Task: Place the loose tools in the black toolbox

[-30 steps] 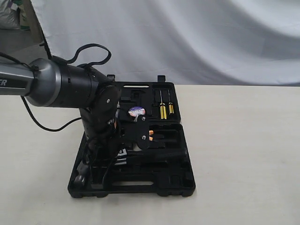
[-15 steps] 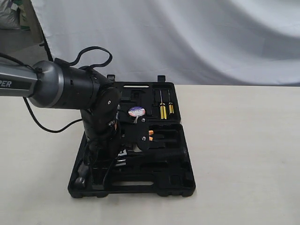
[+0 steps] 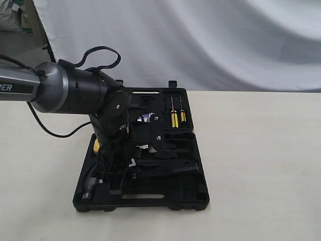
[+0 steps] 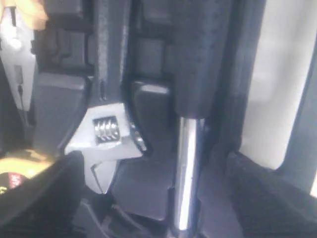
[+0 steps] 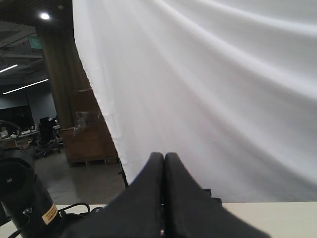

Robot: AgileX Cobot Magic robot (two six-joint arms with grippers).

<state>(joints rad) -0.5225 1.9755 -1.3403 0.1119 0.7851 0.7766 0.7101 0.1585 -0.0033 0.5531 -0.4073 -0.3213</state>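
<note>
1 toolbox (image 3: 193, 200): lies open at lower centre of the exterior view, both halves flat on the table. It is a stiff moulded case and needs no moving.
Hammer (image 4: 185, 173): lies in the long recess of the case's lower half in the exterior view, with the head at lower left and the grip running right. It looks heavy, stiff and head-weighted. The steel shank is probably slick, so the black grip is likely the surer hold.
Left gripper (image 4: 154, 157): hangs low over the case, jaws spread wide and holding nothing. The hammer shank and wrench lie under the gap.
Right gripper (image 5: 163, 158): fingers pressed together and empty, raised in front of the white sheet.
Tape roll (image 3: 145, 118): sits in the case's upper half at centre of the exterior view, partly hidden behind the left gripper. It looks light and round and should give slightly, so pinch it across the rim.
Wrench (image 4: 106, 131): lies in a recess beside the hammer, left of centre in the left wrist view, knurled screw showing. It is small and stiff, and the smooth metal is likely slippery, so take it across the flat handle. I cannot tell whether it is fully seated.
</note>
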